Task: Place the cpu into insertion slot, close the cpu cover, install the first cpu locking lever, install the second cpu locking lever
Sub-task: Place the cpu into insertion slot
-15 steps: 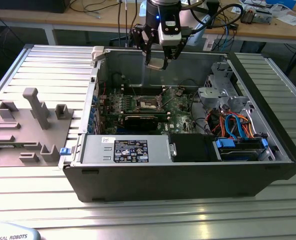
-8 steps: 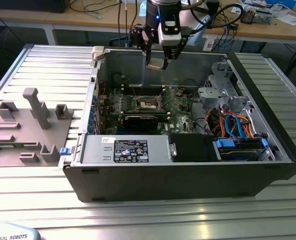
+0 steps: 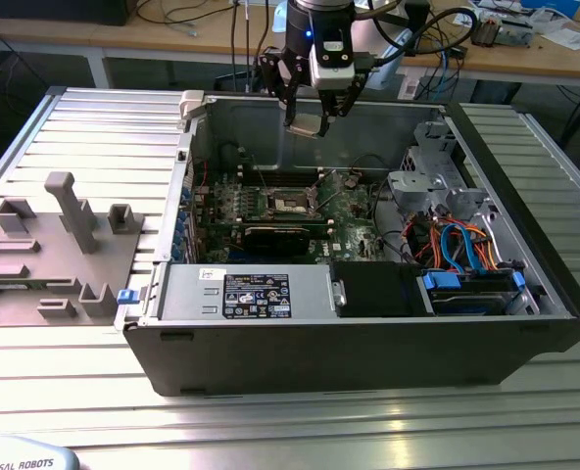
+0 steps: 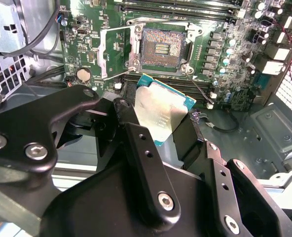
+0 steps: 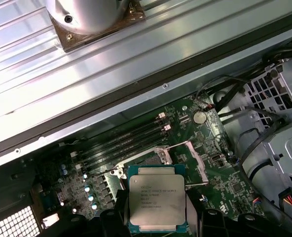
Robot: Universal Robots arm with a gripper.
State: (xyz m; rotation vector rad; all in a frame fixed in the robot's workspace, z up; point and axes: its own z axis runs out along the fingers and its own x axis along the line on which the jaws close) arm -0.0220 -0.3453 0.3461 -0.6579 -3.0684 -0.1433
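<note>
My gripper (image 3: 308, 123) hangs over the open computer case, shut on the cpu (image 4: 163, 111), a square chip with a silver top and green edge. In the first wrist view the cpu (image 5: 157, 197) sits between the black fingers (image 5: 111, 223), its top facing the camera. The insertion slot (image 4: 163, 47) lies open on the green motherboard (image 4: 225, 74) below, its pin field bare. Beside the slot, the cpu cover (image 4: 117, 52) stands swung open. The slot (image 5: 148, 159) is partly hidden behind the chip in the first wrist view. The chip hangs well above the board.
The case walls (image 3: 349, 343) ring the board. A power supply (image 3: 246, 294) and a drive bay with blue cables (image 3: 466, 255) fill the front. A metal drive cage (image 3: 422, 176) stands at the exterior view's right. Grey fixture blocks (image 3: 65, 245) sit on the table (image 3: 270, 431) at the left.
</note>
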